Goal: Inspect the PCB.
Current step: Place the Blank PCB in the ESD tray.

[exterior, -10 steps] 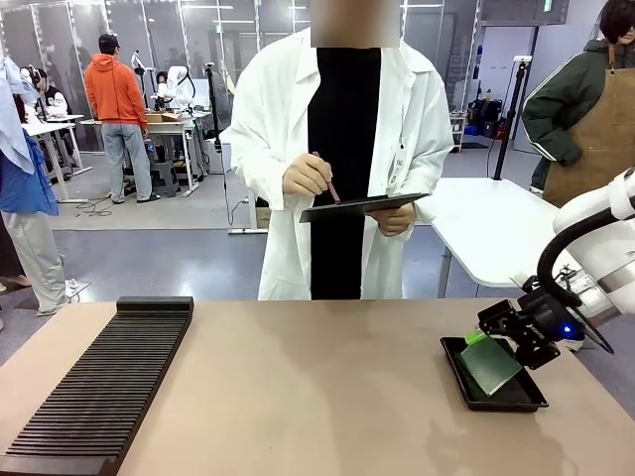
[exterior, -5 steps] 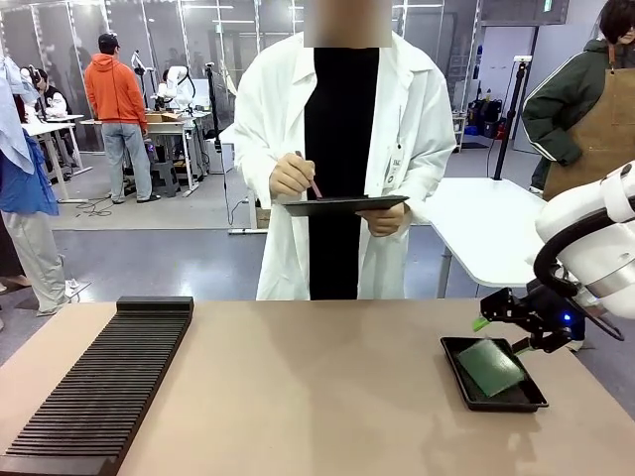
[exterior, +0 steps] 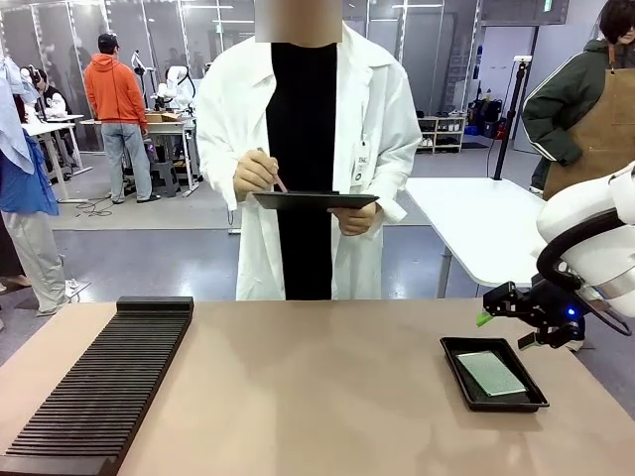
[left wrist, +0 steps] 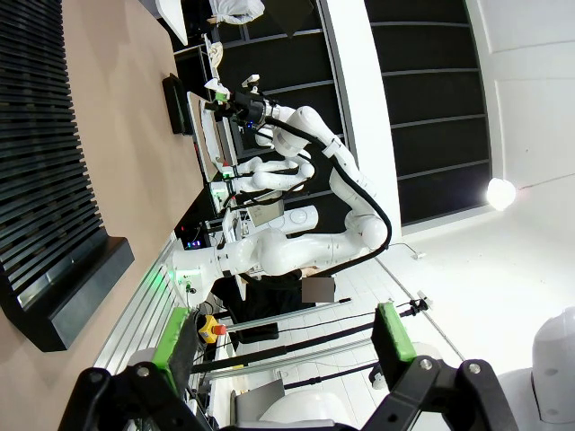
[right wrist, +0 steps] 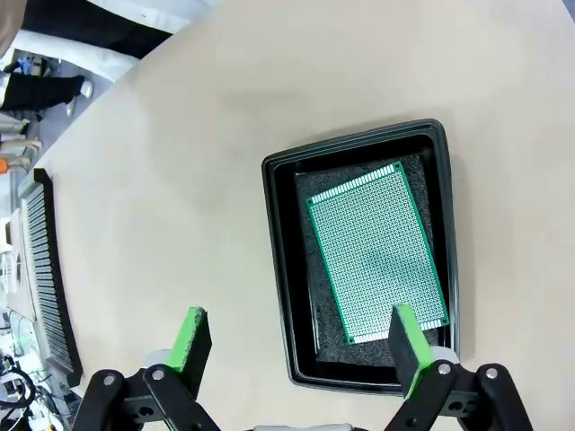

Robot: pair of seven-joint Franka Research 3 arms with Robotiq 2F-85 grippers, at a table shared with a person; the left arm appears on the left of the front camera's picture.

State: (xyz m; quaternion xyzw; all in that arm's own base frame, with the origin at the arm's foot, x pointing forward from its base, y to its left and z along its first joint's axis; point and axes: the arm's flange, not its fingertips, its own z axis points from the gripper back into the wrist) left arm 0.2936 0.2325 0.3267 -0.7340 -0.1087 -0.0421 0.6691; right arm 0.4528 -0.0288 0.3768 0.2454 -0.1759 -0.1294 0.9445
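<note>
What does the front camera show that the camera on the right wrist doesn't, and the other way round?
Front view alone: a person in a white coat across the table, writing on a clipboard, and the right gripper from the side, hanging above the tray's far end.

Right wrist view alone: a look straight down on the PCB, with its grid of tiny holes, framed by the open green fingertips.

Both: the PCB lying flat in the black tray on the tan table, untouched, and the black slotted rack at the table's other end.
</note>
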